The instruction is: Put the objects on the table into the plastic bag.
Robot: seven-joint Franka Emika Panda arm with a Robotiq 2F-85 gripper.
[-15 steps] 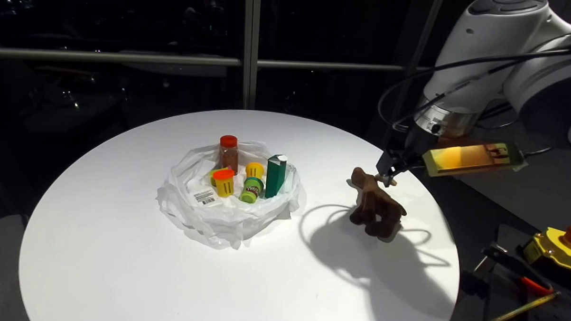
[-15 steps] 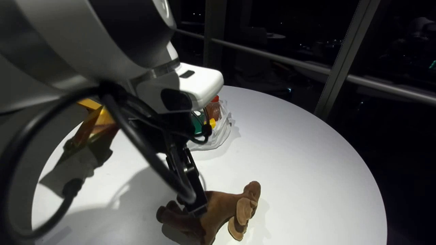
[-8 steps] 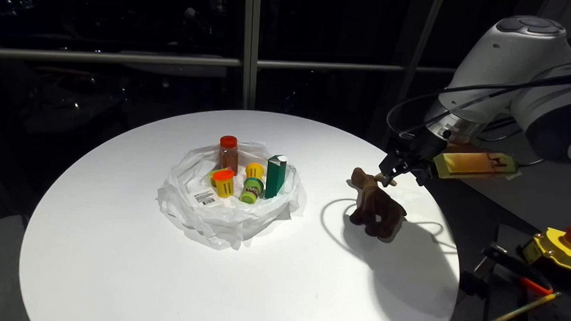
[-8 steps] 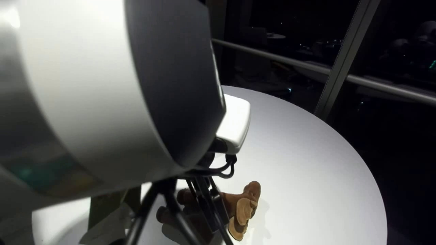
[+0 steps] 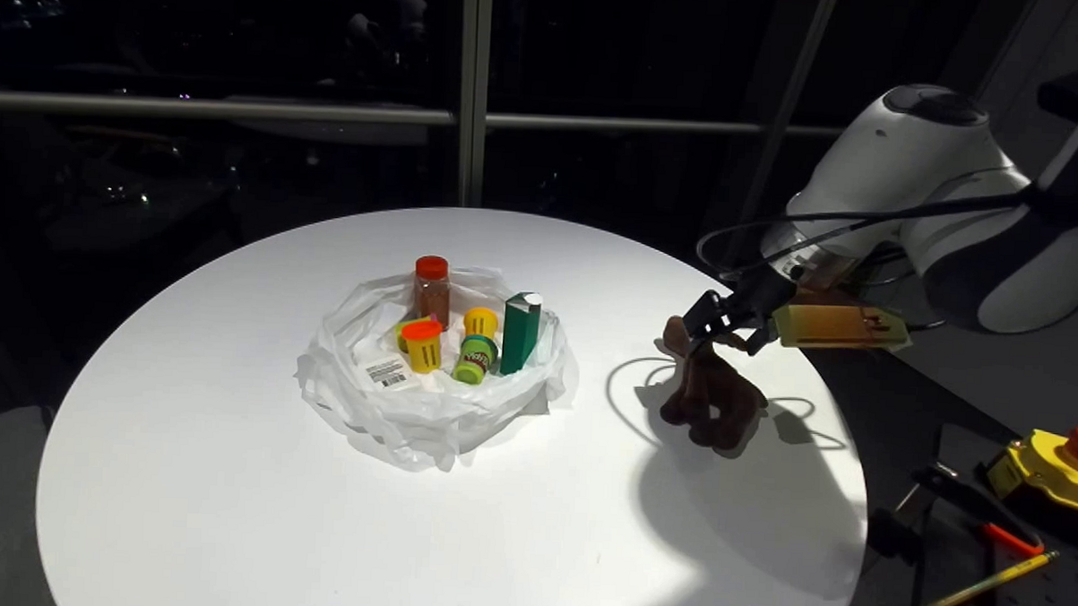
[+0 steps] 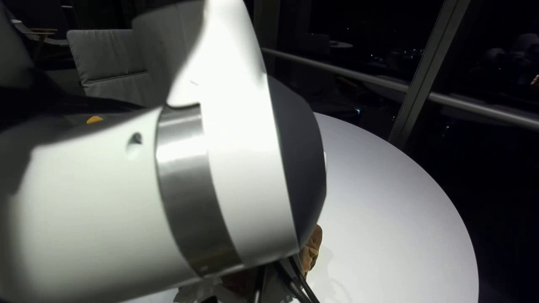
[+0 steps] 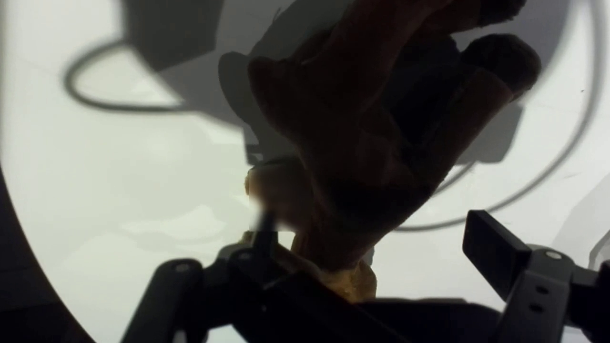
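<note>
Gripper [image 7: 374, 227] wide, empty. Plush [image 7: 352, 152] on table [image 5: 227, 507], head end under or between my jaws (can't tell), centre to right in wrist view; long axis looks roughly square to my closing line.

Small lights [image 5: 144, 198] dot dark windows [image 5: 244, 24] crossed by a pale rail [image 5: 214, 108], while a grey chair [image 6: 107, 54] stands in dim light.

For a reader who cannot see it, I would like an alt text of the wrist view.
A brown plush animal lies in shadow on a white table, with the open claw at the bottom edge, its jaws spread apart and not closed on the toy. Thin looping shadows curve across the table on both sides.
</note>
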